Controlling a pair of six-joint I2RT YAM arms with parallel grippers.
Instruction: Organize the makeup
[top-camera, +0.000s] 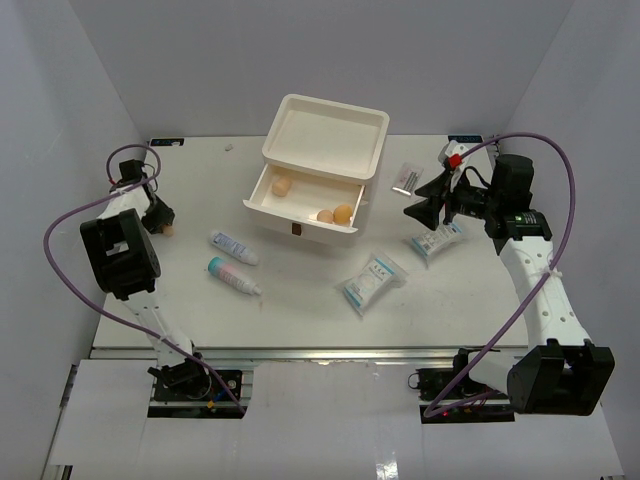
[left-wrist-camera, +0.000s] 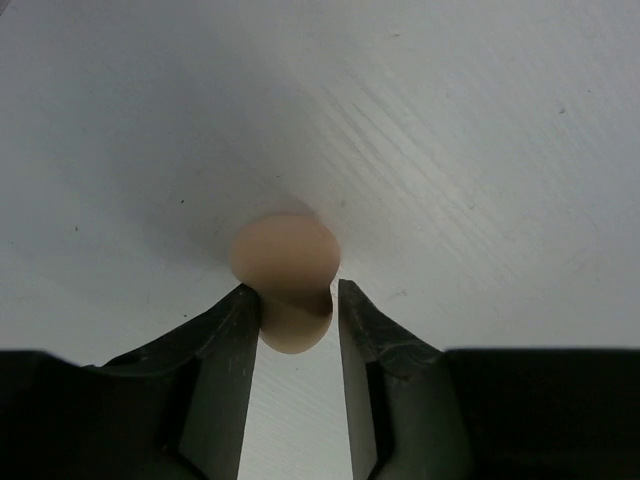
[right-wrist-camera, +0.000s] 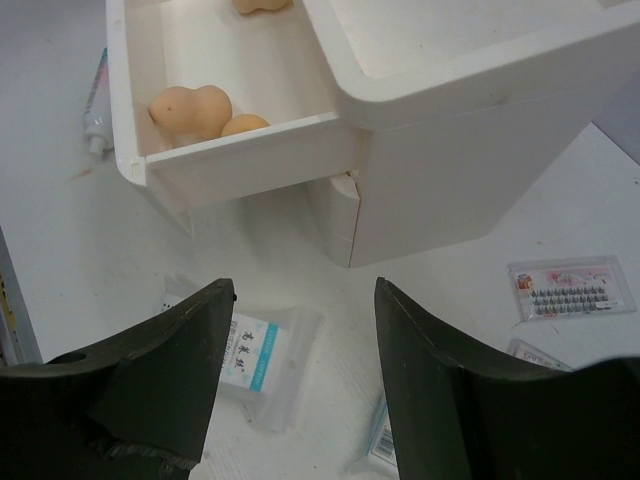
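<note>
Sponge (left-wrist-camera: 287, 270) on tabletop (left-wrist-camera: 480, 150), far left, well apart from open drawer (top-camera: 300, 222). Left tool (left-wrist-camera: 297, 300) half open, jaws flanking narrow end; firm hold cannot tell. Pinch gently, centred, then lift straight. Right tool (right-wrist-camera: 305, 300) open, empty.

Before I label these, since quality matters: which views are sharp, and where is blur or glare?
Top external: even light, sharp, faint shadow beside the drawer box. Left wrist: the sponge looks soft-edged, with a dim shadow around it. Right wrist: the box's white top is nearly washed out; the lash packet is legible.
</note>
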